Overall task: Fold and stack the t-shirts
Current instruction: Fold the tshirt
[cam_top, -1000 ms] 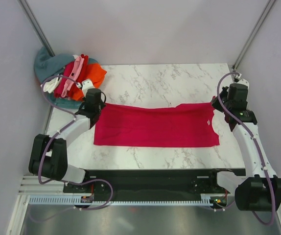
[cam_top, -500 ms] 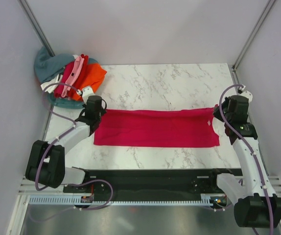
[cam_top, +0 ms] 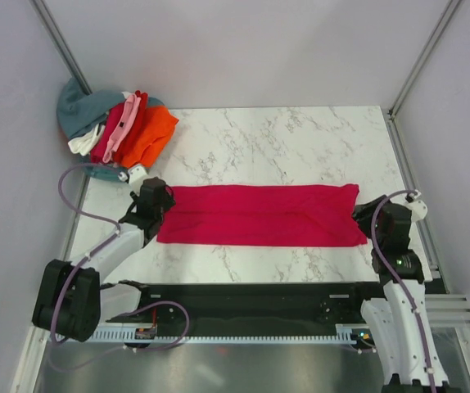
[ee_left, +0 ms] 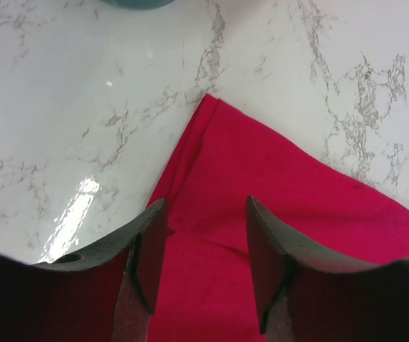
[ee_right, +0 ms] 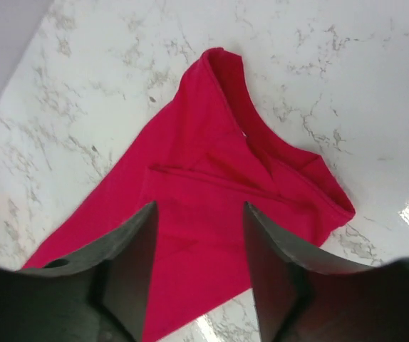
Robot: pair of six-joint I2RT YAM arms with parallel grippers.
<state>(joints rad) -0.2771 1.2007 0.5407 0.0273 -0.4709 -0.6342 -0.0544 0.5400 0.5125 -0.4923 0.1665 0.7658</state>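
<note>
Beyond my left gripper [cam_top: 155, 196] and off to its left, the pile [cam_top: 124, 127] of unfolded shirts sits at the far corner of the worktop [cam_top: 284, 147], well apart from my fingers.

A second ago my left gripper was shut on the far edge of the crimson shirt [cam_top: 259, 214]. Now its jaws stand apart with nothing between them. In the wrist view the left gripper [ee_left: 203, 208] hangs over the shirt [ee_left: 297, 206], whose corner lies just ahead of it, flat on the worktop [ee_left: 83, 107].

The shirt runs from that gripper across to the other as a long band. It is narrower than a second ago, its far edge carried toward me and laid over.

My right gripper [cam_top: 372, 217] has also let go. Its wrist view shows the right gripper [ee_right: 199, 208] with jaws parted and empty above the shirt [ee_right: 190, 164], the neckline just ahead of it.

I judge the lengthwise fold set down. Cross folds and stacking remain, as does the pile.

The worktop is white marble-patterned and glossy, with glare spots on either side of my grippers. Pale walls [cam_top: 243, 49] close the space, with metal poles [cam_top: 59, 37] in the far corners.
</note>
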